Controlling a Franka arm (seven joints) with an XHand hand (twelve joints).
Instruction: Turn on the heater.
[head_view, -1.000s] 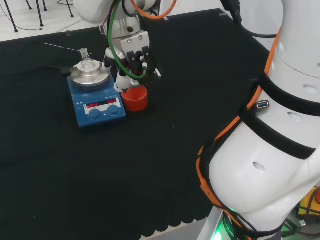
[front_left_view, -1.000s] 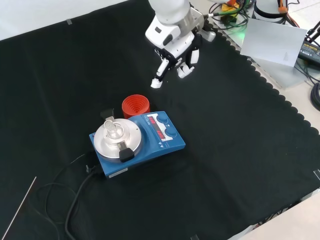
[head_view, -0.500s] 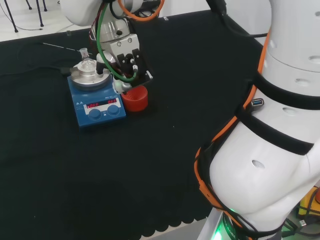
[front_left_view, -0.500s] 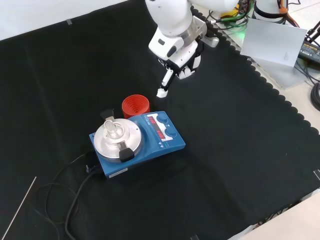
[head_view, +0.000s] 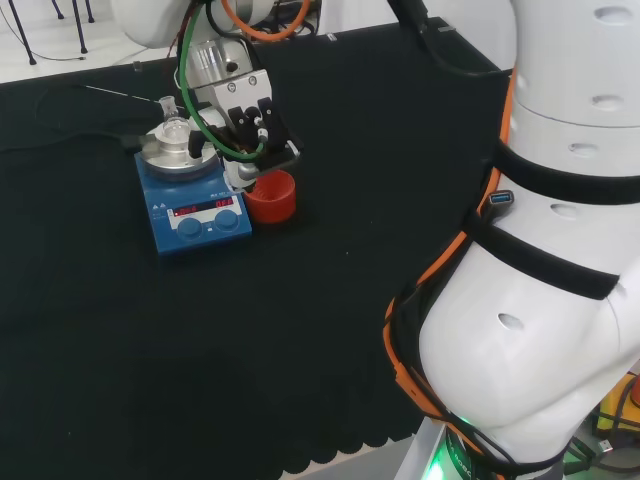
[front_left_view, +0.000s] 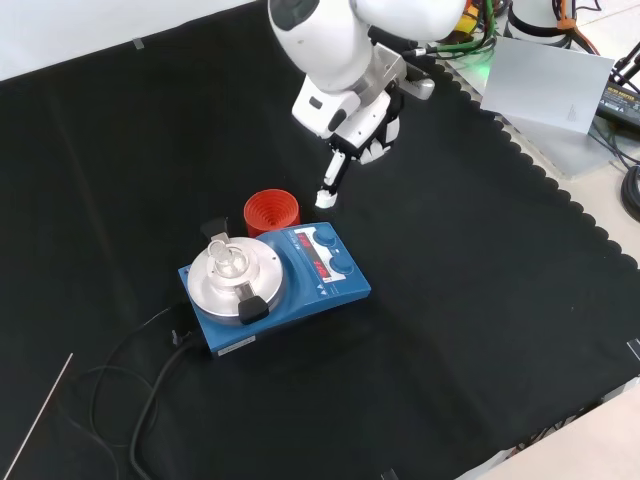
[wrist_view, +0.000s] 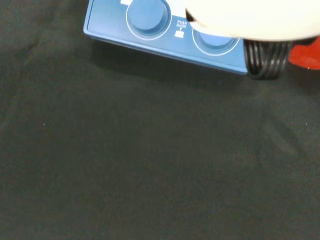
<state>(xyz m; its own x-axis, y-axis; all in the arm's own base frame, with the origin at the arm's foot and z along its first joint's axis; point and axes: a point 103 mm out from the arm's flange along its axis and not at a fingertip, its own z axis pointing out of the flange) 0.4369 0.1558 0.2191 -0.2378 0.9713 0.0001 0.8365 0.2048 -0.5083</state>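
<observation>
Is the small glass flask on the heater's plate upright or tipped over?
Upright: the flask stands on the heater with its neck pointing up.

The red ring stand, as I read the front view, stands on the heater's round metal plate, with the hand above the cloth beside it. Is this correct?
Not quite. In the front view the red ring stand stands on the black cloth, beside the blue heater. The heater's round metal plate carries a small glass flask instead. The hand is indeed above the cloth beside the stand, with one finger pointing down.
</observation>
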